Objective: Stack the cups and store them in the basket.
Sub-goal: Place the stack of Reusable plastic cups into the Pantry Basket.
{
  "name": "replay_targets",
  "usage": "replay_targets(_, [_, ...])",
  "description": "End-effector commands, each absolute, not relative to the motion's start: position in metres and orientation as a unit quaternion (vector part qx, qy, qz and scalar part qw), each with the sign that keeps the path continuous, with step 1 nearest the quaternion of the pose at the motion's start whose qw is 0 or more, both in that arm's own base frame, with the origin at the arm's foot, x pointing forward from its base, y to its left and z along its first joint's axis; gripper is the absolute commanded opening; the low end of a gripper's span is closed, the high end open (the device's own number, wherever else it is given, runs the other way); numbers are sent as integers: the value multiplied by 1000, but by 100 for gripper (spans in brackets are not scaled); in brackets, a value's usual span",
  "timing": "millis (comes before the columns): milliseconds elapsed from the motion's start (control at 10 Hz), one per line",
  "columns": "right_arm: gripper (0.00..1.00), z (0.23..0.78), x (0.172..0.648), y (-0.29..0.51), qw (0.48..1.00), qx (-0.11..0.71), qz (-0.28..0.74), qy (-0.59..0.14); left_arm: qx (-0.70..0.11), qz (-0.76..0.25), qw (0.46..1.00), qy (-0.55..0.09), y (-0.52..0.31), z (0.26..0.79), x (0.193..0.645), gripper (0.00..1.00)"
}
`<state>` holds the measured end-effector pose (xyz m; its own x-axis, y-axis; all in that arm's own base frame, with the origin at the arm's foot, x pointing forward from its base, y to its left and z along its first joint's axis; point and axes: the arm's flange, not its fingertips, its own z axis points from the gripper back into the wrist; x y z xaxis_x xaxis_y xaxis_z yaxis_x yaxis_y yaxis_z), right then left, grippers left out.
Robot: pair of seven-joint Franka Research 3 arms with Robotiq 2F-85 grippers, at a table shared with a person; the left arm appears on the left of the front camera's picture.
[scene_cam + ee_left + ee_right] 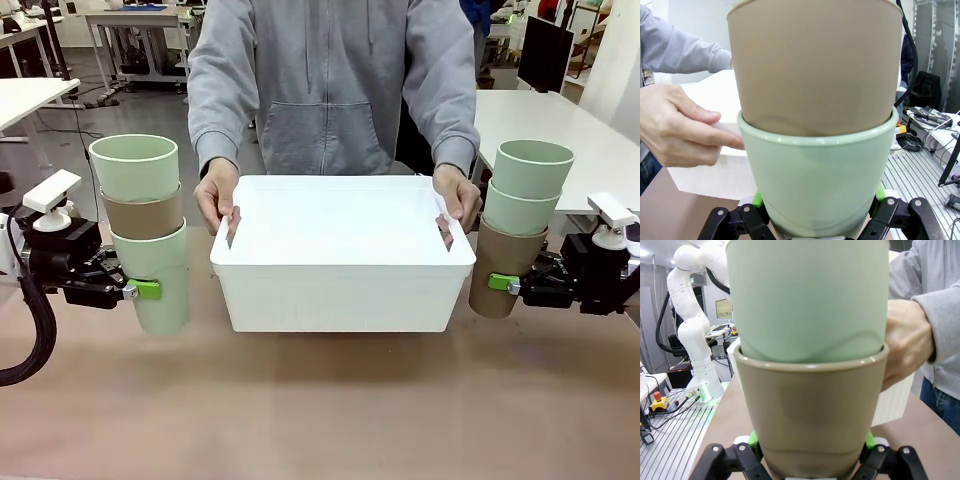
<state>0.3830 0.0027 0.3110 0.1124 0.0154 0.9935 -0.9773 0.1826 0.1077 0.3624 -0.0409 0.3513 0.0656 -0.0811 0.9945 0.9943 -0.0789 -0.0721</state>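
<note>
Your left pincer (152,290) is clamping the mint bottom cup (158,262) of a three-cup stack (140,210), left of the basket (340,290); your right pincer (499,284) is clamping another stack's brown bottom cup (503,252), right of it. A person's hands (217,195) are holding the basket's ends.

The left stack of cups (140,225) runs mint green, tan-brown, mint green downward; the right stack of cups (515,225), mint green twice, then tan-brown. The basket (340,295) is white, the worktop (320,410) brown, the hoodie (330,80) grey.

Cups (135,165): smooth, matt finish
Basket (340,295): smooth white plastic
Desk (320,410): matt brown surface
Sweatshirt (330,80): grey cloth
</note>
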Motion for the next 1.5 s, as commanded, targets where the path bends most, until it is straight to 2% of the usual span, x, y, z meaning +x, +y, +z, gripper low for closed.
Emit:
replay_targets(0, [84,315,383,3,574,470,433,-512,-516,-523,511,-448,-39,354,362,87])
replay_targets(800, [84,311,383,3,577,473,430,-509,-516,-523,511,-448,-39,354,362,87])
replay_targets(1200, [84,394,378,4,584,454,457,-493,-516,-523,511,-448,-39,354,362,87])
replay_targets(1400, [84,433,380,28,612,427,470,-472,-516,-523,511,-448,-39,354,362,87])
